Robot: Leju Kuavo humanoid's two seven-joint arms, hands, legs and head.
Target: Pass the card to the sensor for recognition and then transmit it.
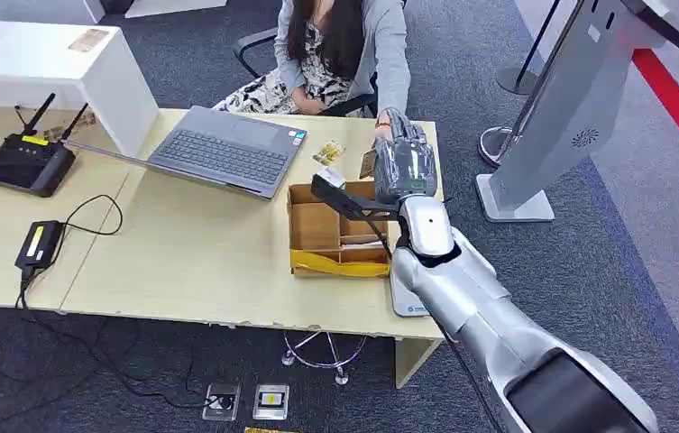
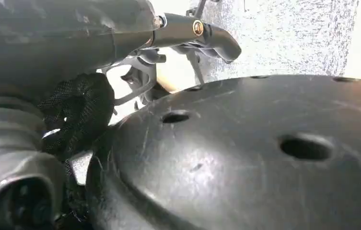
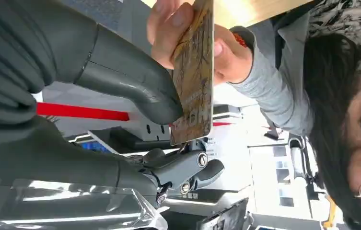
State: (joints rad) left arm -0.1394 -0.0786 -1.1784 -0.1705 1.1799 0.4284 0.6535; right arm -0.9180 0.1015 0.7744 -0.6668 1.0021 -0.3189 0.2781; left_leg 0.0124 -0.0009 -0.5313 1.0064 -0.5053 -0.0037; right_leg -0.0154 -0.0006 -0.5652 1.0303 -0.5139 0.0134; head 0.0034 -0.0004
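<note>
A brown patterned card (image 3: 195, 72) is pinched between my right hand's thumb (image 3: 135, 81) and the dark fingers under it. A person's hand (image 3: 188, 28) grips the card's far end at the same time. In the head view my right hand (image 1: 400, 158) reaches across the table toward the seated person (image 1: 340, 45), and the card (image 1: 368, 164) shows at the hand's left side. A flat white sensor pad (image 1: 405, 293) lies at the table's near right edge, partly under my forearm. My left hand (image 2: 188, 31) hangs beside my body and holds nothing.
An open cardboard box (image 1: 335, 230) sits just left of my right arm. An open laptop (image 1: 227, 149), a black router (image 1: 29, 162) and a power brick (image 1: 38, 244) lie further left. Loose gold items (image 1: 328, 152) rest near the box. A grey kiosk (image 1: 570, 108) stands right of the table.
</note>
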